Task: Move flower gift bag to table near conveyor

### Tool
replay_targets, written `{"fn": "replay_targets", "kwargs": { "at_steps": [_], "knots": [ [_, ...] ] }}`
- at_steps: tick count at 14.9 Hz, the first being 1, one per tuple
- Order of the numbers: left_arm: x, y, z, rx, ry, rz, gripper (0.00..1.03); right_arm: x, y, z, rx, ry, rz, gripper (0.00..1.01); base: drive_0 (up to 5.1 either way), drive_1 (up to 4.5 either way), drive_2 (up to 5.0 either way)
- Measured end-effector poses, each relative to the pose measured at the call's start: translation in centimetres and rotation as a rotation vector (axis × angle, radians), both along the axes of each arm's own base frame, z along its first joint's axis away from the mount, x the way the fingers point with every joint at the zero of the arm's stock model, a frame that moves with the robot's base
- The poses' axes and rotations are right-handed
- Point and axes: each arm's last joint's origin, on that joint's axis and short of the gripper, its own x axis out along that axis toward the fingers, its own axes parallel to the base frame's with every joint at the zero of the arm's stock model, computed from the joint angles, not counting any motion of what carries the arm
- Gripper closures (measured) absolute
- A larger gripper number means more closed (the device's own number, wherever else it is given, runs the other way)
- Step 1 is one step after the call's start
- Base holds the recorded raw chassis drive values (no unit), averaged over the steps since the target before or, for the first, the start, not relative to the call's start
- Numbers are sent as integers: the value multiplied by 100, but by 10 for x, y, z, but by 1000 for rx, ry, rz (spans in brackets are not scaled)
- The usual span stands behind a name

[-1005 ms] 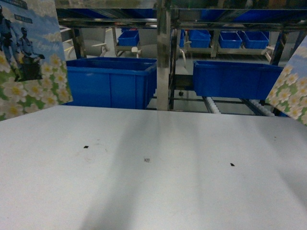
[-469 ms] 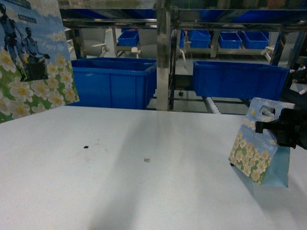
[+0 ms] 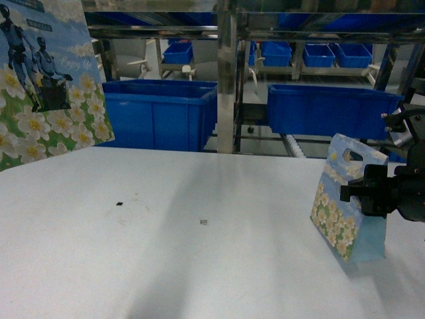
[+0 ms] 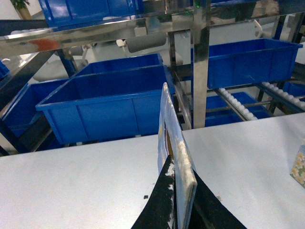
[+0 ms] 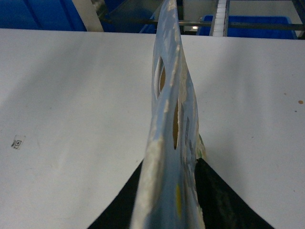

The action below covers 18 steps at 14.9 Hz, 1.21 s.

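Note:
Two flower gift bags are in view, blue with white blossoms. The larger one point(image 3: 50, 86) hangs at the far left above the white table point(image 3: 199, 259); in the left wrist view it is edge-on point(image 4: 174, 143) and my left gripper point(image 4: 181, 174) is shut on its top edge. The smaller bag point(image 3: 346, 207) leans at the right of the table, its bottom at or just above the surface, and my right gripper point(image 3: 372, 193) is shut on its handle edge. The right wrist view shows that bag point(image 5: 171, 95) pinched between the black fingers point(image 5: 214, 195). The conveyor point(image 3: 295, 147) runs behind the table.
Two big blue bins point(image 3: 156, 113) point(image 3: 329, 109) sit on the rack just past the table's far edge, either side of a steel post point(image 3: 227, 80). Smaller blue bins point(image 3: 319, 54) stand further back. Small dark specks point(image 3: 119, 203) dot the tabletop.
The right gripper has brought the smaller bag in from the right edge, leftward and lower over the table. The left bag has drifted slightly right.

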Motion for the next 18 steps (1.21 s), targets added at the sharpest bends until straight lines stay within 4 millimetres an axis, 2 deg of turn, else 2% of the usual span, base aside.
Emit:
{"fn": "replay_targets", "kwargs": {
  "at_steps": [2, 3, 5, 7, 8, 9, 11, 13, 15, 18],
  "knots": [
    [0, 0, 0, 0, 0, 0, 101, -7, -1, 0, 23, 42, 1, 51, 0, 0, 0],
    [0, 0, 0, 0, 0, 0, 101, -22, -2, 10, 65, 93, -1, 38, 0, 0, 0],
    [0, 0, 0, 0, 0, 0, 101, -40, -1, 56, 147, 28, 14, 18, 0, 0, 0],
    [0, 0, 0, 0, 0, 0, 101, -54, -1, 114, 237, -131, 71, 1, 0, 0, 0],
    [0, 0, 0, 0, 0, 0, 101, -68, -2, 147, 272, -238, 106, 4, 0, 0, 0],
    [2, 0, -2, -1, 4, 0, 101, -73, -3, 162, 282, -296, 116, 3, 0, 0, 0],
    [37, -11, -26, 20, 39, -21, 101, -69, -3, 146, 289, -219, 99, 3, 0, 0, 0],
    [64, -16, -53, 63, 117, -27, 101, -70, -3, 147, 291, -230, 100, 3, 0, 0, 0],
    [92, -19, -66, 99, 140, -6, 101, -70, -3, 147, 292, -230, 100, 3, 0, 0, 0],
    [138, -10, -90, 159, 162, 67, 101, -70, -3, 147, 293, -229, 101, 3, 0, 0, 0]
  ]
}}
